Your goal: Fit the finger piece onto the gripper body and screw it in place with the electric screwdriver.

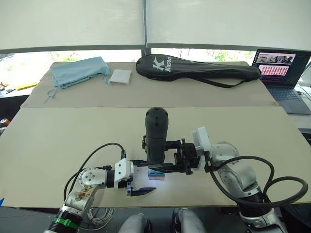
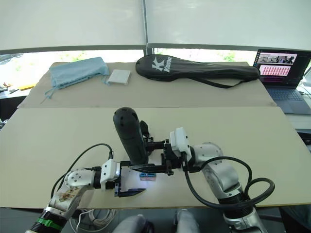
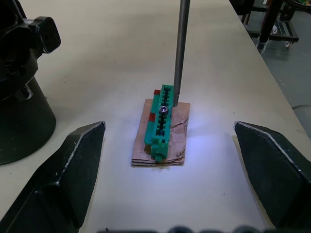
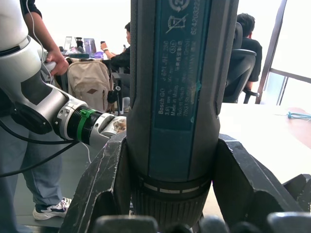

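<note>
Two grippers work here: your right gripper [image 1: 167,166] clamps the electric screwdriver [image 1: 156,133] upright, bit just beside the small green piece on cardboard — likely collecting a screw — while the left gripper [image 1: 141,177] waits spread beside it.

A shared office or robotics lab: a long beige worktable [image 1: 58,141] runs beneath wide windows with white roller blinds [image 1: 73,22], greenery visible under them. An open laptop [image 1: 282,73] sits at the table's far right corner beside a black racket bag [image 1: 194,69]. In the right wrist view, people sit at desks on office chairs [image 4: 240,68], a tan backpack [image 4: 90,87] close by.
</note>
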